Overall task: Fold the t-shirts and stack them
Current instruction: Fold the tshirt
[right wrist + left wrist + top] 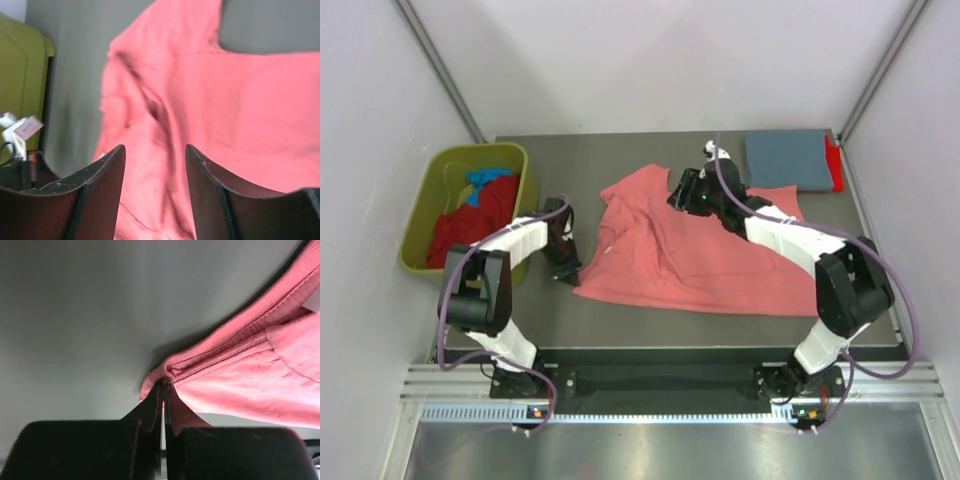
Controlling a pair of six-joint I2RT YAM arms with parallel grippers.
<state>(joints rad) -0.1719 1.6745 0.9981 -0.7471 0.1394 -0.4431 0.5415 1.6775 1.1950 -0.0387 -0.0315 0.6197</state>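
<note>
A large salmon-pink t-shirt (700, 255) lies spread and rumpled on the dark table. My left gripper (567, 270) is shut on its near-left edge; the left wrist view shows the black jaws (163, 386) pinching the pink shirt at the end of its collar. My right gripper (677, 192) is open and empty, hovering over the shirt's far part near a sleeve; the right wrist view shows the pink cloth (200, 110) between the spread fingers (155, 150). A folded grey-blue shirt (785, 158) lies on a red one (835, 165) at the far right. Bright blue (485, 180) and dark red (470, 225) shirts lie in the bin.
An olive-green plastic bin (430, 205) stands left of the table; it also shows at the left edge of the right wrist view (22, 75). White walls stand around the table (620, 155). A metal rail runs along the near edge.
</note>
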